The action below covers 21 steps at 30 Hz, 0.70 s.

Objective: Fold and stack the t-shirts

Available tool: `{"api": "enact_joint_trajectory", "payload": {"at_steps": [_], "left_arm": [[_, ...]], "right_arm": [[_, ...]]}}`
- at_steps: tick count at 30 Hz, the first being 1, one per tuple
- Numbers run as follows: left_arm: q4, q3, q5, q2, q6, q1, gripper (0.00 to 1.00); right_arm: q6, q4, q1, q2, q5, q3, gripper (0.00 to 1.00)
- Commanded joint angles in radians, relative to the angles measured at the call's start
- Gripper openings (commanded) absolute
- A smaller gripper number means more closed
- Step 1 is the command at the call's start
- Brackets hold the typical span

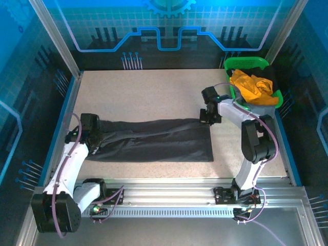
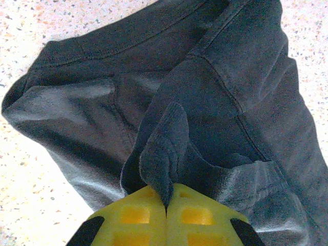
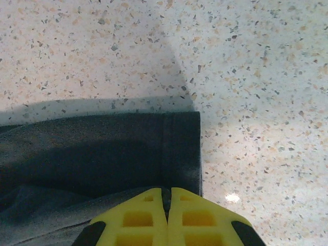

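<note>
The large black t-shirt (image 1: 154,140) lies folded into a long band across the table. My left gripper (image 1: 91,134) is shut on its left end; in the left wrist view a pinch of dark cloth (image 2: 164,154) sticks up between the yellow fingers (image 2: 134,215). My right gripper (image 1: 207,119) is shut on the shirt's far right corner, and the hemmed edge (image 3: 179,148) runs under the yellow fingertips (image 3: 199,215). An orange-yellow t-shirt (image 1: 251,87) is bunched in the green basket (image 1: 245,63) at the back right.
Speckled beige tabletop (image 1: 148,95) stretches behind the shirt. Blue rails edge the table at left (image 1: 60,128) and right (image 1: 286,148). An aluminium rail (image 1: 169,195) runs along the near edge between the arm bases.
</note>
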Motion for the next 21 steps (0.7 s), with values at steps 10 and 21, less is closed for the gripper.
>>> {"api": "enact_joint_trajectory", "payload": {"at_steps": [10,21], "left_arm": [[-0.023,0.014,-0.051,0.084,0.021,0.004,0.00],[-0.031,0.010,-0.079,0.107,0.021,0.004,0.00]], "right_arm": [[0.022,-0.018,0.042,-0.105,0.059,-0.116,0.00],[0.064,-0.041,0.059,-0.169,0.092,-0.182,0.11]]}}
